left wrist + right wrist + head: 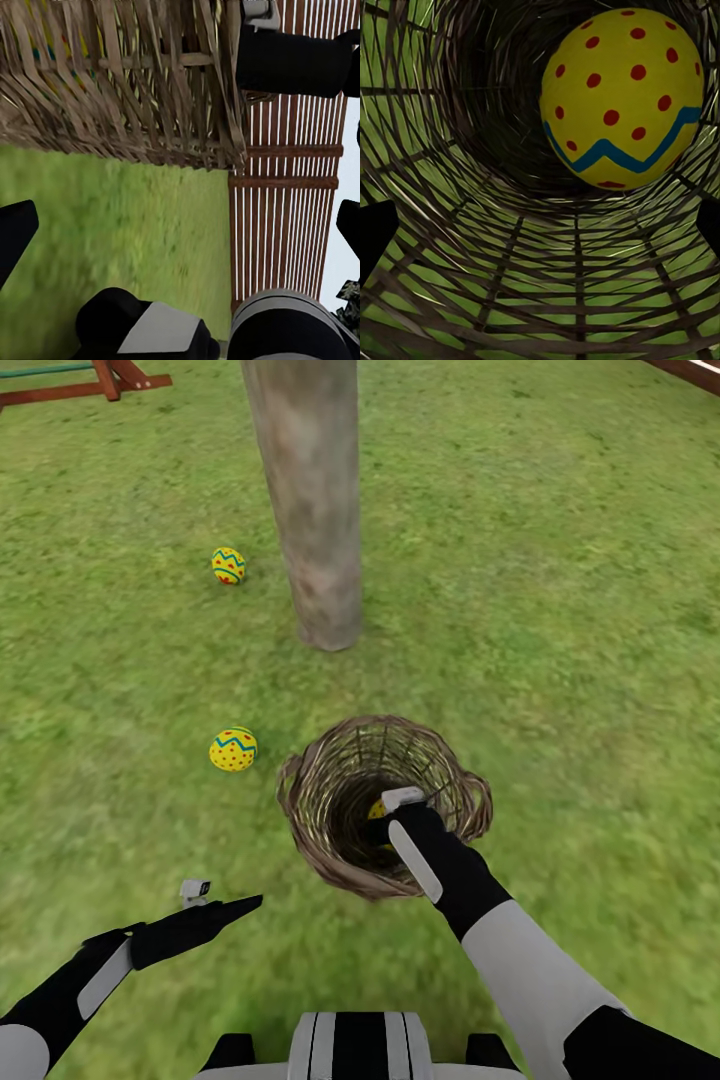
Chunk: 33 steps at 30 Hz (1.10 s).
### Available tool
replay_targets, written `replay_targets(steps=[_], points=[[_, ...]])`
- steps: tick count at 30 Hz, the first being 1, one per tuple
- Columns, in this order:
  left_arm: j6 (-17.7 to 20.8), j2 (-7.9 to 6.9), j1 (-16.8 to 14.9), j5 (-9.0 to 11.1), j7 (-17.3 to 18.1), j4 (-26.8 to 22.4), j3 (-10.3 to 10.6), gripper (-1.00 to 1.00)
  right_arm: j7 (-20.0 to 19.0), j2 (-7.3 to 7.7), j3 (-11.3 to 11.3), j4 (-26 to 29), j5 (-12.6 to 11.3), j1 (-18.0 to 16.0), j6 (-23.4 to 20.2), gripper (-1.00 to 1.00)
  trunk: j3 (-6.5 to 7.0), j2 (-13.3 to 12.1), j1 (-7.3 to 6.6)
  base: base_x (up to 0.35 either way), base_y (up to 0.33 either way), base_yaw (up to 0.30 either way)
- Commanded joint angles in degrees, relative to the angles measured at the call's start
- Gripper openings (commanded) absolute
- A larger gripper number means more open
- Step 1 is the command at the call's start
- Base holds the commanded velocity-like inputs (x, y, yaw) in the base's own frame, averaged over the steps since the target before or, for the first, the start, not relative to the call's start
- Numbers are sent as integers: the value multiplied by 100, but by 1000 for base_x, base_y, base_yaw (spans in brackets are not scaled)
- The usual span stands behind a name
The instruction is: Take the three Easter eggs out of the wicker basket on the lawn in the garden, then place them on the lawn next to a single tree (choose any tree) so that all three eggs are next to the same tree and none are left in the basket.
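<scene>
I am reaching my right gripper (385,822) into the basket (330,840), fingers spread and empty, toward the last egg (622,97) inside. Closing off-centre could squirt it aside or tip the basket. Two eggs (233,749) (228,565) are lying near the tree (310,500); three in all.

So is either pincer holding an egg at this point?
No. The right pincer is down inside the wicker basket, open, with the last Easter egg ahead, ungripped. The left pincer is open over the lawn.
</scene>
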<state>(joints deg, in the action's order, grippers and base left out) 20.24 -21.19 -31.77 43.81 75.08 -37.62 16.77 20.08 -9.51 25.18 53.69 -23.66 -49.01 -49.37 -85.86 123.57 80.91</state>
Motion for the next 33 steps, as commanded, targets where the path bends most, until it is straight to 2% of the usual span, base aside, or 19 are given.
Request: replay_targets(steps=[1, 11, 19, 22, 25, 33], points=[[65, -8, -4, 58, 7, 0, 34, 100, 58, 2, 12, 6, -60, -4, -11, 100, -3, 1, -1, 0, 0, 0], [74, -14, -4, 75, -2, 9, 28, 100, 58, 2, 27, 6, -51, -4, -11, 100, -3, 1, -1, 0, -112, 0], [78, -17, -4, 84, 0, 9, 28, 100, 57, 2, 69, 1, -51, -4, -6, 100, -3, 1, -1, 0, -12, 0], [75, -17, -4, 84, -2, 10, 28, 100, 63, 2, 428, -5, -41, -4, -4, 100, -3, 1, -1, 151, 0, 0], [62, -17, -4, 84, 1, 11, 28, 100, 59, 2, 614, -7, -35, -4, -3, 100, -3, 1, -1, 158, 0, 0], [83, -17, -4, 84, 7, 9, 28, 100, 58, 13, 675, -16, -27, -4, 10, 100, -35, 1, -1, 10, 0, 0]])
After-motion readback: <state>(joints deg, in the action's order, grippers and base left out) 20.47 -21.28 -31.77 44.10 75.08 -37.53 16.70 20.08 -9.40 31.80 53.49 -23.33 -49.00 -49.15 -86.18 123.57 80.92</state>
